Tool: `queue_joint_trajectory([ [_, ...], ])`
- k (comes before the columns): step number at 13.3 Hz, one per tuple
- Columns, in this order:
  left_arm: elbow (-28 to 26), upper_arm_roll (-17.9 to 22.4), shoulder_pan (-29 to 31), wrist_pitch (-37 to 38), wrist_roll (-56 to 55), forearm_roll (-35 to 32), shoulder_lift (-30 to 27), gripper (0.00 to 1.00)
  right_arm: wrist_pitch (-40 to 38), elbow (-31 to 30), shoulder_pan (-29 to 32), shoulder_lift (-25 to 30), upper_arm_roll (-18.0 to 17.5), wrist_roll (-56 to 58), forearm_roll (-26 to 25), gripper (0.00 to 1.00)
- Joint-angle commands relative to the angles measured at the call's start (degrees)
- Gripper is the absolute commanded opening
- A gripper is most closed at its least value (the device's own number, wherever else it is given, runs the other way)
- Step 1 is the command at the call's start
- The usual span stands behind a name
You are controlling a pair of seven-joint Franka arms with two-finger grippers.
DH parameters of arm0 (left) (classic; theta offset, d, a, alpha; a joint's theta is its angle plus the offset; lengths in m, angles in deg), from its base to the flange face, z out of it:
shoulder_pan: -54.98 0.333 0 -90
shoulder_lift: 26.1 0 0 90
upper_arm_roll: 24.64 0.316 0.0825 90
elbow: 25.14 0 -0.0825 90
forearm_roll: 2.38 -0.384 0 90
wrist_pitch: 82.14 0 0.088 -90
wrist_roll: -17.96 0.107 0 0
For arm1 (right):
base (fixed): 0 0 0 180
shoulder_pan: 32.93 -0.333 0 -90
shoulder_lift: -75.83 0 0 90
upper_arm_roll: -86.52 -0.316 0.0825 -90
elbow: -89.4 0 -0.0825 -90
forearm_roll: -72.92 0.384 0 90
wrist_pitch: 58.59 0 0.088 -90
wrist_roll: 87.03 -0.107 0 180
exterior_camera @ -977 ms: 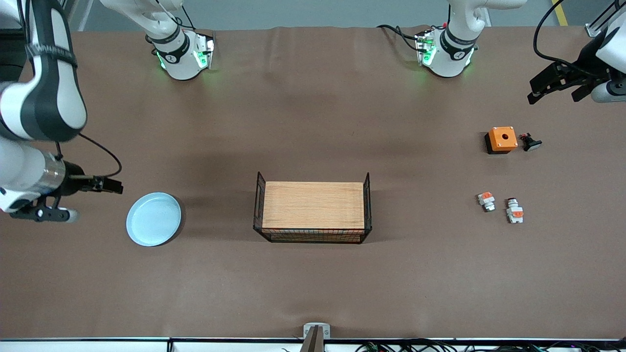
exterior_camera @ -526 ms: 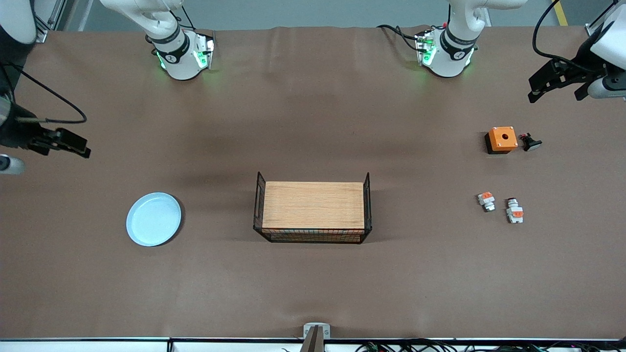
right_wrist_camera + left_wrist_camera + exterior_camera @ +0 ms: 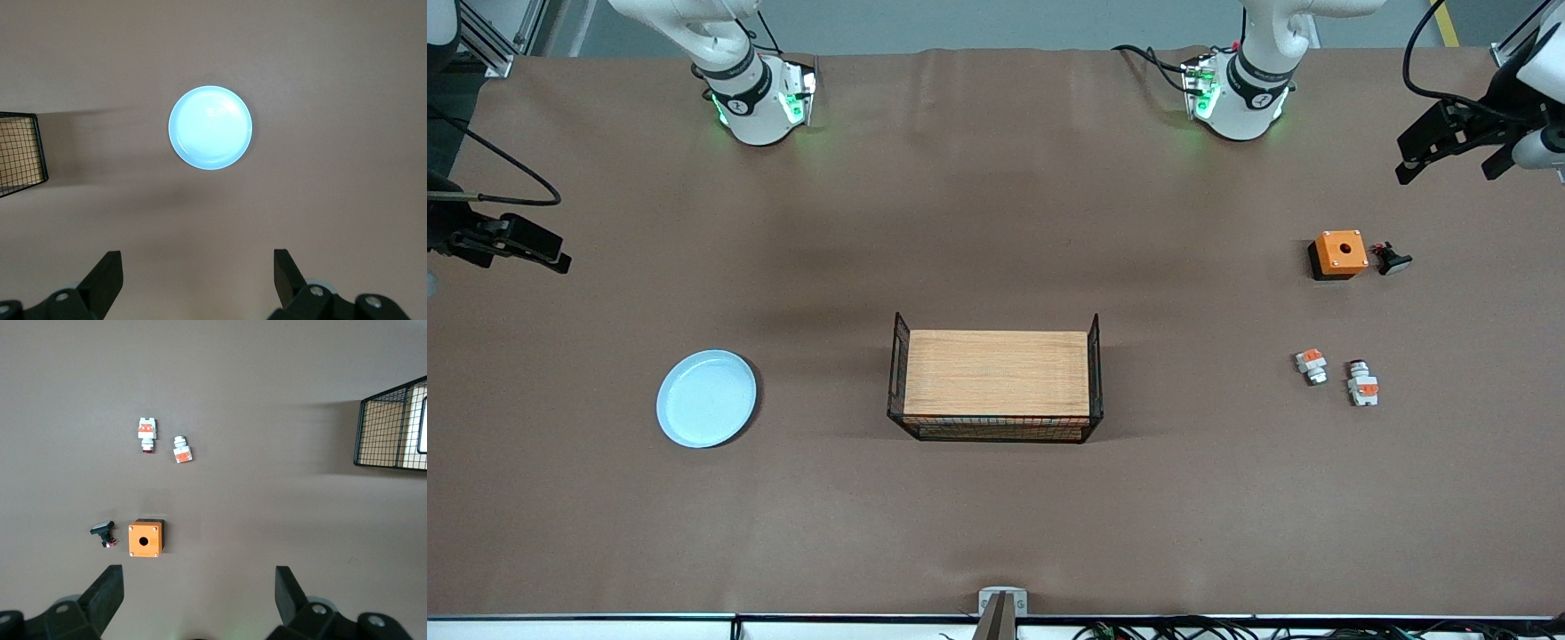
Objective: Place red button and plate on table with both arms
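Observation:
The pale-blue plate [image 3: 707, 411] [image 3: 210, 127] lies on the brown table [image 3: 996, 222] toward the right arm's end. My right gripper [image 3: 197, 280] hangs open and empty high above bare table beside the plate; one of its fingers [image 3: 538, 248] shows at the front view's edge. The red button [image 3: 1361, 387] [image 3: 147, 432], a white block with an orange patch and a dark cap, lies toward the left arm's end. My left gripper [image 3: 1447, 174] [image 3: 198, 597] is open and empty, up over the table's end, apart from the button.
A wooden board with black wire sides [image 3: 996, 375] stands mid-table. An orange square box with a hole [image 3: 1338, 253] and a small black part [image 3: 1392, 260] lie farther from the camera than the button. A shorter white-and-orange block [image 3: 1311, 364] sits beside the button.
My right gripper has lifted away from beside the plate and moved off toward the table's edge. The left gripper has shifted slightly outward. The plate and button have not moved.

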State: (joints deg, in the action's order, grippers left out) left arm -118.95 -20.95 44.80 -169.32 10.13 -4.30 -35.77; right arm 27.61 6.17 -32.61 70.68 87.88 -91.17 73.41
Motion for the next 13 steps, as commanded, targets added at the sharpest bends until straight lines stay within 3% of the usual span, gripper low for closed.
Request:
queue_joint_trajectory([
  [1,1.1,0.0,0.2,0.1,0.6,-0.7,0.2,1.00,-3.1,0.8,0.7,2.0,-0.2,0.1,0.5,1.00],
  [5,2.6,-0.2,1.8,0.1,1.3,-0.5,1.6,1.00,-1.0,-3.2,0.8,5.8,-0.3,0.2,0.5,1.00],
  [10,4.0,-8.9,10.1,0.0,1.3,-0.5,3.5,1.00,1.8,-4.0,0.5,6.0,-0.6,-0.1,0.0,1.00],
  [13,3.7,-9.4,9.8,0.8,1.4,-0.5,2.8,1.00,0.6,-3.9,0.6,6.0,-0.6,-0.6,-0.1,1.00],
])
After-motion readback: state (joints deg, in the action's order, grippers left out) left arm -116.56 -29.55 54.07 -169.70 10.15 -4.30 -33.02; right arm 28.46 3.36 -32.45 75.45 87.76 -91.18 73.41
